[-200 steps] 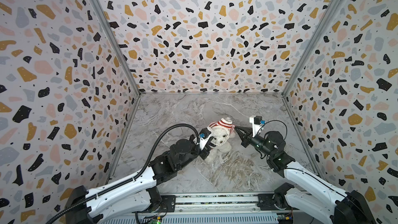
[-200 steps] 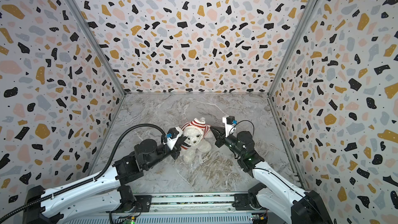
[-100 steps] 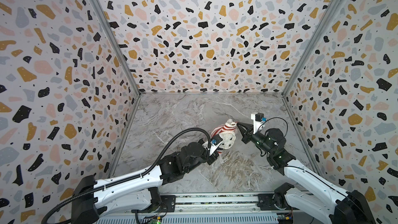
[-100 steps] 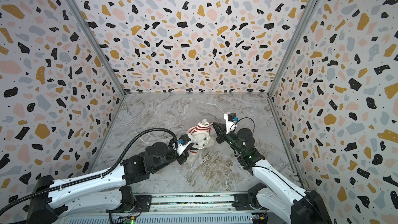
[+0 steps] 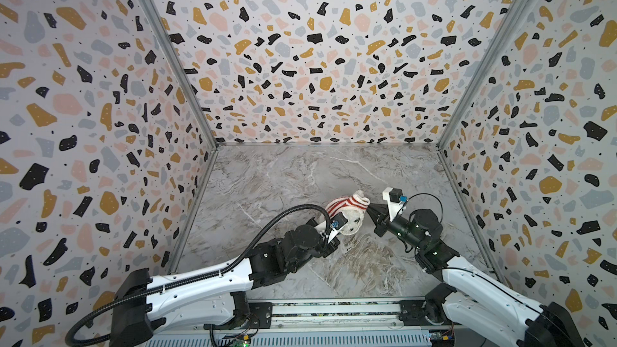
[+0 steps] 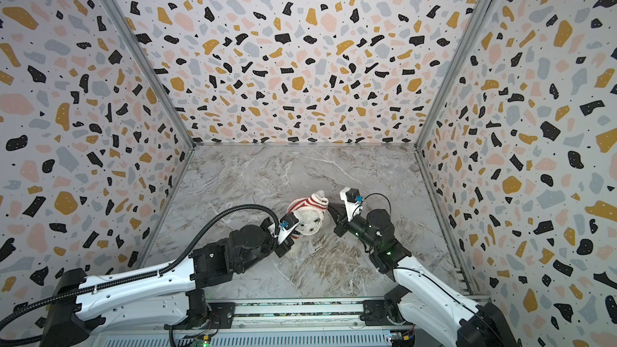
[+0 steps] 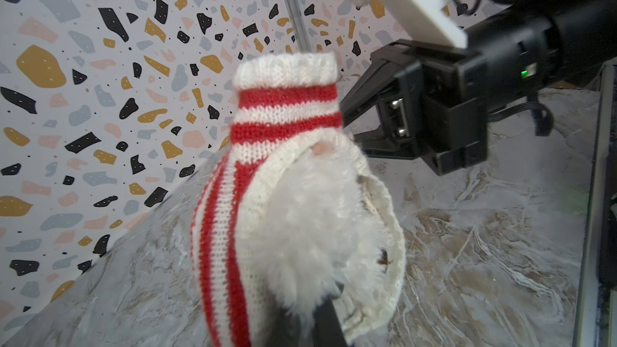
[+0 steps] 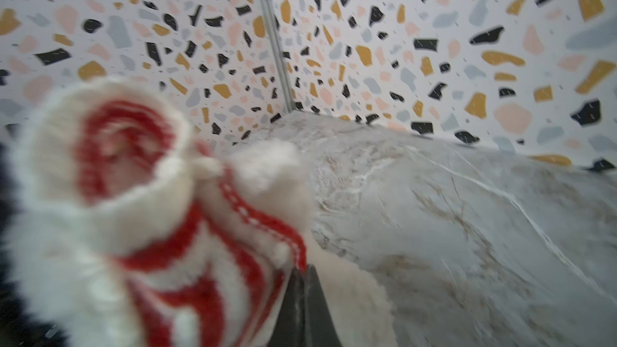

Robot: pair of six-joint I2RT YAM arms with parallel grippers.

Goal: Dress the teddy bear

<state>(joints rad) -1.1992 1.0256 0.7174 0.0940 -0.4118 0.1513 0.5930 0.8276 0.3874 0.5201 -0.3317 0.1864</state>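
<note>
1. Terrazzo walls, marble bench (image 5: 283,175); teddy bear (image 5: 353,224) held up over mid-bench, btwn both arms.
2. L gripper (image 7: 322,308) pinched shut on bear's fur; R gripper (image 8: 302,282) closed tight on striped knit (image 5: 345,203) hem.
3. Step, prob.: working knit over bear's head.
4. Next: R tugs hem lower, L braces bear; mind slip.

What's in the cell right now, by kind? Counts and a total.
Plush toys: 1, the teddy bear
Clothing: 1, the striped knit garment, red and white, partly over the bear
Grippers: 2, the left gripper and the right gripper
Total: 4
</note>
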